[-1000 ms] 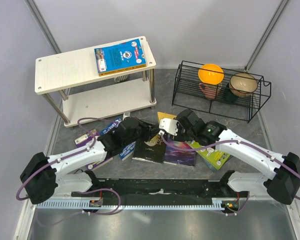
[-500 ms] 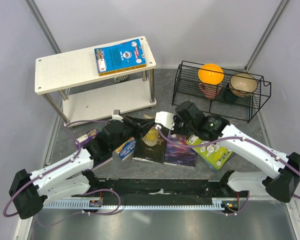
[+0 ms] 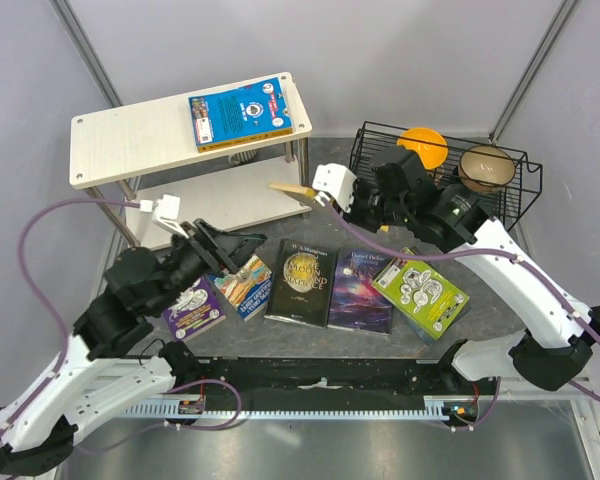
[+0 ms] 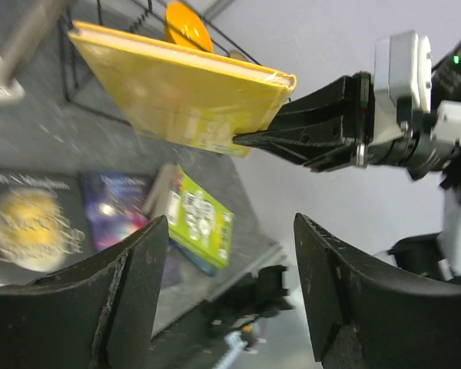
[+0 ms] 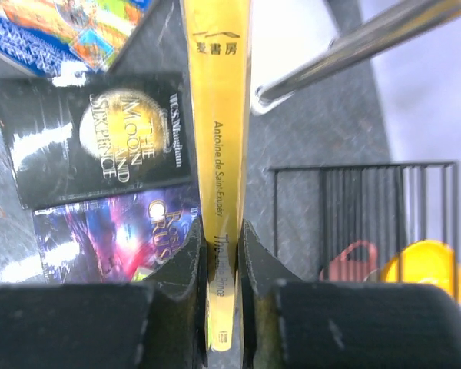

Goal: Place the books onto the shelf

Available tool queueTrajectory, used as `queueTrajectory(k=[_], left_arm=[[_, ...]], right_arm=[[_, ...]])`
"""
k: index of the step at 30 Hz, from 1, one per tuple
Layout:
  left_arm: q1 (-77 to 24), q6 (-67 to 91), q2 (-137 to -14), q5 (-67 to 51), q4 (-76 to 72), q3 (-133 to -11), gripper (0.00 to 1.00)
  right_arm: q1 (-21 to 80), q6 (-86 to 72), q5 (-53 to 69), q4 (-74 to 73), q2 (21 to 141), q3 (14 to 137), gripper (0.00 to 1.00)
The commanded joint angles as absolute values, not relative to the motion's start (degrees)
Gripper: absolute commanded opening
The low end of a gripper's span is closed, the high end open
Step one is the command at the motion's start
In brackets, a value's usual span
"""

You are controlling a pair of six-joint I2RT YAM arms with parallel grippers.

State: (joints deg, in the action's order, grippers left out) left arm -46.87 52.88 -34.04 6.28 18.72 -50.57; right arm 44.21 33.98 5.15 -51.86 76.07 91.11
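The right gripper point(image 5: 220, 254) clamps the yellow book point(image 5: 219, 115) in the air just beside the shelf point(image 3: 140, 135). The left gripper point(image 4: 227, 231) stands wide, in front of the shelf.

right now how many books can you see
7: blue on the shelf; purple, multicoloured, gold, galaxy, green along the table; yellow in the right gripper. More may be hidden.

From my console I see a black wire rack point(image 3: 510, 214) standing on the grey surface point(image 3: 500, 275) just right of the right gripper point(image 3: 313, 194), holding an orange bowl point(image 3: 425, 143) nearest that gripper, a pinkish mug point(image 5: 352, 260) just beside it, and a tan bowl point(image 3: 485, 166) farther right.
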Motion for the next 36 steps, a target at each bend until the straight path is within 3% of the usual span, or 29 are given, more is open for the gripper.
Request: queueTrajectory(k=[1,12,20,27,36], left_arm=[[-46.7,28.6,-33.5,12.3,34.2,-59.8,0.74],[-46.7,22.4,-33.0,22.6,41.4,-65.4,0.77],[-46.7,24.5,-31.5,23.0,41.4,-63.3,0.77],[-46.7,25.2,-30.0,22.7,42.1,-62.4,0.77],[-46.7,26.5,-27.6,23.7,43.1,-61.1,0.77]], right_arm=[[44.2,33.4,8.1,-51.7,77.7,104.6,0.00],[44.6,37.9,0.3,-55.0,87.4,135.7,0.00],[46.1,42.6,-10.1,-41.7,94.4,139.8,0.00],[46.6,45.8,-12.2,-33.4,104.3,149.8,0.00],[49.2,47.7,-13.6,-27.8,111.6,149.5,0.00]])
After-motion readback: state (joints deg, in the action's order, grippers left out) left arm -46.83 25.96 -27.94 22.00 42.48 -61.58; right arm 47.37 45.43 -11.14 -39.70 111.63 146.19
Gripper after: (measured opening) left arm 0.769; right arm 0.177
